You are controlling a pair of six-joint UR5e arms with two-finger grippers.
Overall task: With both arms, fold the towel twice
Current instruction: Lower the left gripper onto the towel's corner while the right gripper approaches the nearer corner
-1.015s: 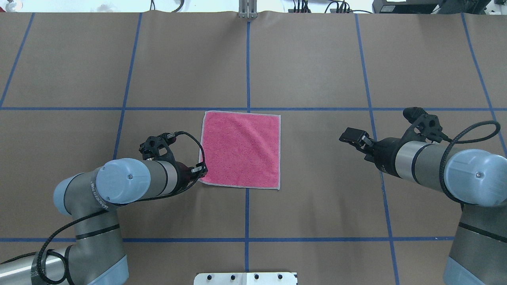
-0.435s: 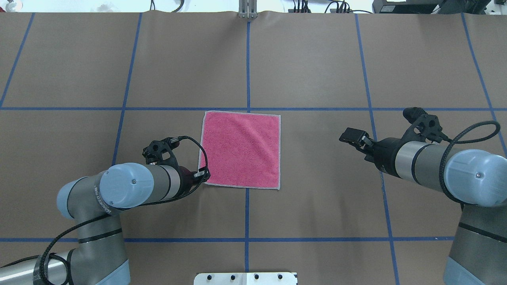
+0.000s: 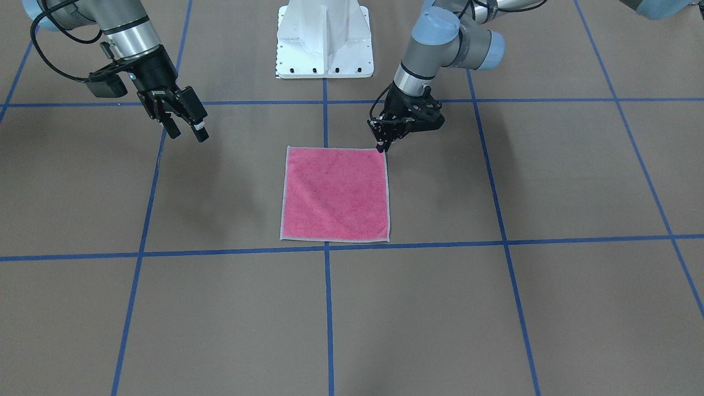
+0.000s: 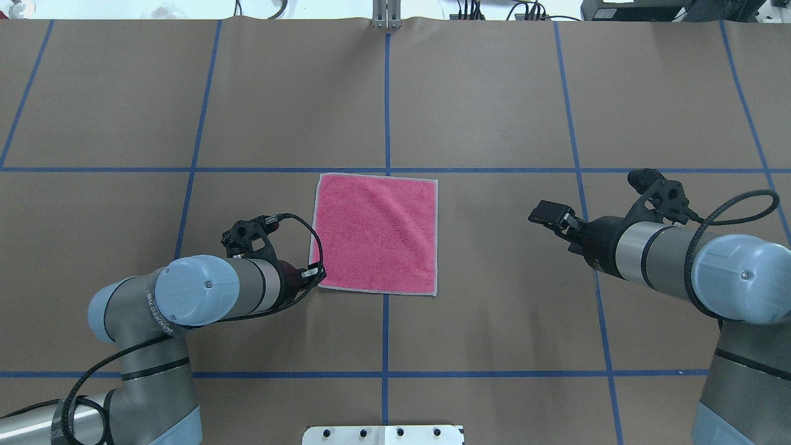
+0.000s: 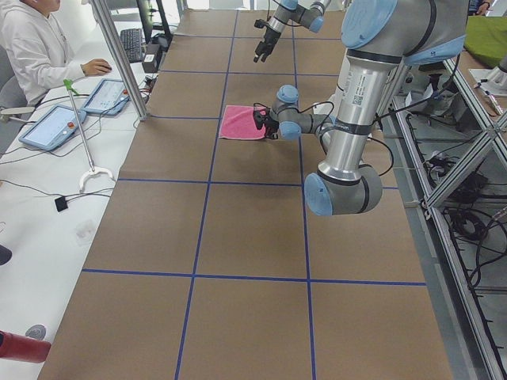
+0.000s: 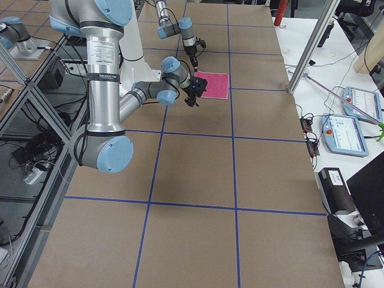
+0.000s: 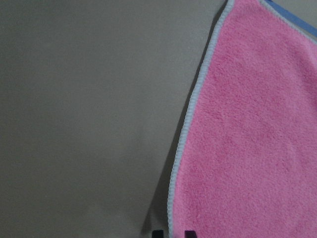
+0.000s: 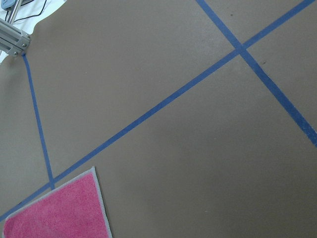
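While left tool (image 3: 380,146) sits barely open astride towel (image 3: 335,192) corner hem, pinch hem only, not tabletop (image 3: 495,308); right tool (image 3: 189,134) gapes empty, well apart.

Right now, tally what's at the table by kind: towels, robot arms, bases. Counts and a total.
Towel: 1
Robot arms: 2 (left arm, right arm)
White pedestal base: 1
Total: 4
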